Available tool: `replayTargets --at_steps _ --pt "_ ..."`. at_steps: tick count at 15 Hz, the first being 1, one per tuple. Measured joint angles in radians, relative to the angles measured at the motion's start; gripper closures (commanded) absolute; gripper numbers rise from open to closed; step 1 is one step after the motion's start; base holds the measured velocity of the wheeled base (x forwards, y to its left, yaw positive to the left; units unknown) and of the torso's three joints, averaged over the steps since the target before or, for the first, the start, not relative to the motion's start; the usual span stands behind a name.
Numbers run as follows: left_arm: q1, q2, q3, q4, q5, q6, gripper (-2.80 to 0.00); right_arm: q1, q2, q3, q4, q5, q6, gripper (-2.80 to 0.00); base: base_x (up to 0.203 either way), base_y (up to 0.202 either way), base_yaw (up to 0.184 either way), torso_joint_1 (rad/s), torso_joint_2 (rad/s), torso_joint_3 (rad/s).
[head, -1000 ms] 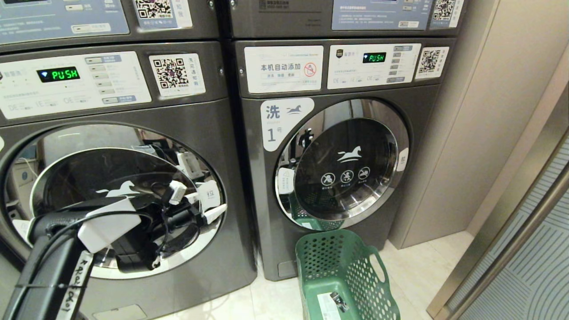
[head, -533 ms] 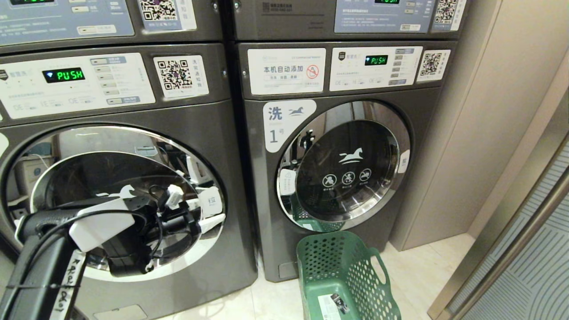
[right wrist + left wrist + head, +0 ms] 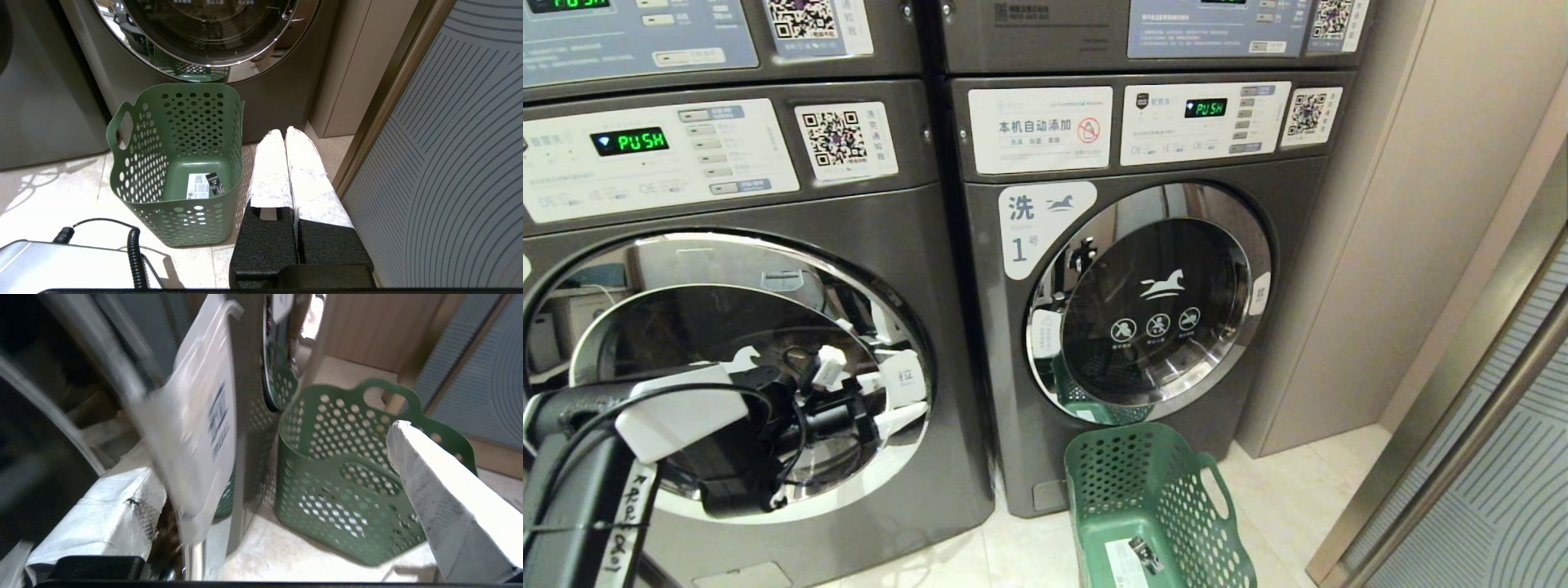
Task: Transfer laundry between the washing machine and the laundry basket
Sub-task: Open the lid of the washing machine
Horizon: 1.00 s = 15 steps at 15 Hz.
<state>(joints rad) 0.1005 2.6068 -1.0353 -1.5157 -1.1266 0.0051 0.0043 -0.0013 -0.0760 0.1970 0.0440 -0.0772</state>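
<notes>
Since a second ago my left arm has slid further left across the glass, while the whole view has barely shifted. Now my left gripper (image 3: pixel 882 400) hangs in front of the washing machine (image 3: pixel 768 212), right at the door pull tab (image 3: pixel 905 377) on the chrome rim, fingers spread wide and holding nothing. From the wrist, one cloth-wrapped finger (image 3: pixel 441 498) stands clear and the other sits behind that tab, which is smeared with blur, so I cannot tell whether it touches. The door is round, dark glass in a mirror-bright ring, and reflections make the drum's inside hard to read; no laundry shows anywhere. The machine's left side is cut off by the frame. Beside it stands the twin machine (image 3: pixel 1127 327) labelled 1, door shut. The laundry basket (image 3: pixel 1152 498), green plastic peppered with round holes, stands on the pale tile floor (image 3: pixel 1298 498) before that twin, with only a paper label (image 3: pixel 198 185) on its bottom. My right gripper (image 3: pixel 284 134) hangs low just beside the basket, padded fingers pressed together, empty. A coiled black cable (image 3: pixel 135 253) lies nearby.
</notes>
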Motion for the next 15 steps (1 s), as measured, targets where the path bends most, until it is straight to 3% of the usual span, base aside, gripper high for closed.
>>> replayTargets --at_steps 5,9,13,15 --pt "0.214 -0.063 0.158 -0.003 0.018 0.08 -2.8 0.0 0.0 0.0 0.0 0.0 0.0 0.0 0.0 0.0 0.0 0.0 0.0 0.0" --pt "0.301 -0.23 0.306 -0.004 0.022 0.094 -2.8 0.0 0.0 0.0 0.0 0.0 0.0 0.0 0.0 0.0 0.0 0.0 0.0 0.0" --pt "0.382 -0.614 0.486 -0.006 0.039 0.036 -2.8 0.0 0.0 0.0 0.0 0.0 0.0 0.0 0.0 0.0 0.0 0.0 0.0 0.0" --pt "0.467 -0.87 0.552 -0.007 0.063 -0.045 -2.8 0.0 0.0 0.0 0.0 0.0 0.0 0.0 0.0 0.0 0.0 0.0 0.0 0.0"
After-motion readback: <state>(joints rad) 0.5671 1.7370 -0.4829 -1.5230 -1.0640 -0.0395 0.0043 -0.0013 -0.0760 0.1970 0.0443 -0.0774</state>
